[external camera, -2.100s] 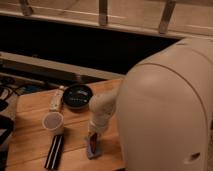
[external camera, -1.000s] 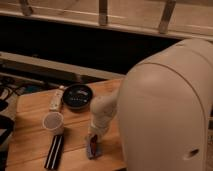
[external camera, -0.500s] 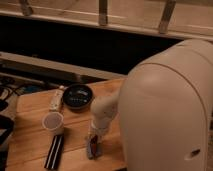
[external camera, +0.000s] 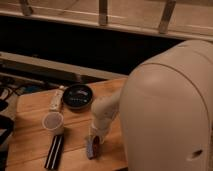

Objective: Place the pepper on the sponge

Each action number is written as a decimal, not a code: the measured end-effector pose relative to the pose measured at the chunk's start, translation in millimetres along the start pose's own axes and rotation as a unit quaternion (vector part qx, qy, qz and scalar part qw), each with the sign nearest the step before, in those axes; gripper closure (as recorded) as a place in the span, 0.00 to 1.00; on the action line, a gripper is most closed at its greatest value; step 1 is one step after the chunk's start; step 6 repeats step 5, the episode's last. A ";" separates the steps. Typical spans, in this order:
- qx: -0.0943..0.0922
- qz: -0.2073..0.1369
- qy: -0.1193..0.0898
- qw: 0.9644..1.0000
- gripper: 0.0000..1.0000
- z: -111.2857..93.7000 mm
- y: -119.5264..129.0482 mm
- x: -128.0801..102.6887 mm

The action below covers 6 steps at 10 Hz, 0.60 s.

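The sponge (external camera: 89,149) is a small grey-blue pad lying on the wooden table (external camera: 30,112) near its front edge. A dark-red sliver, the pepper (external camera: 96,145), shows along the sponge's right side, on top of it or pressed against it; I cannot tell which. My gripper (external camera: 94,139) points straight down at the end of the pale arm and sits directly over the sponge and pepper, hiding their far ends.
A paper cup (external camera: 52,121) stands left of the arm. Behind it are a black bowl (external camera: 78,96) and a white elongated object (external camera: 56,98). A black strip with pale stripes (external camera: 54,151) lies at the front left. My large pale body (external camera: 170,110) fills the right side.
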<state>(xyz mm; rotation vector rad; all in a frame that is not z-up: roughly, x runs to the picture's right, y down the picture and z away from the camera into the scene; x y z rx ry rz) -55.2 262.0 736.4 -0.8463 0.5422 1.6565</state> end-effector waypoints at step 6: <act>-0.005 -0.001 -0.001 1.000 0.36 0.1 -1.7 1.8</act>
